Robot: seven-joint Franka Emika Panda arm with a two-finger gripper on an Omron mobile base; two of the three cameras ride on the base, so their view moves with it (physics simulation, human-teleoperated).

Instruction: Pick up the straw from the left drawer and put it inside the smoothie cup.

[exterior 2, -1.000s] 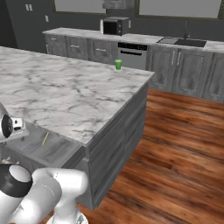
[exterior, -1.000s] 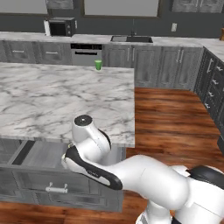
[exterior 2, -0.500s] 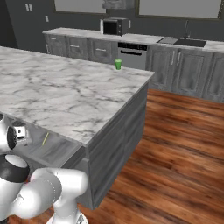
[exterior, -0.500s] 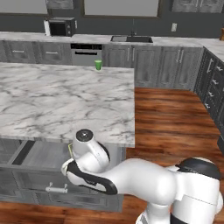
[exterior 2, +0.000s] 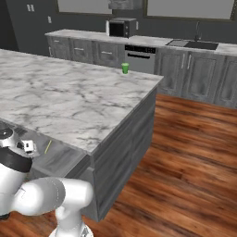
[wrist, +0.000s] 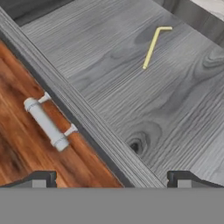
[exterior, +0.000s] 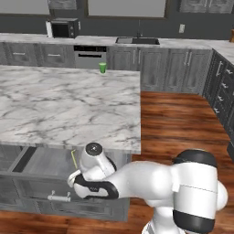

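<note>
Hand view: our gripper [wrist: 112, 181], jaws apart, hangs over the left drawer [wrist: 109, 87]; straw [wrist: 152, 45] unpicked inside it.

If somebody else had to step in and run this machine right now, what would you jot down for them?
Gripper: open, holding nothing, hanging over the front edge of the left drawer.
Drawer: pulled open under the marble counter.
Straw: lying flat on the drawer floor, clear of the fingertips.
Smoothie cup: upright near the counter's far edge, no straw in it.
Done: drawer open, hand in position above it.
Left: lower onto the straw, grip it, lift, carry it to the cup, drop it in.
</note>
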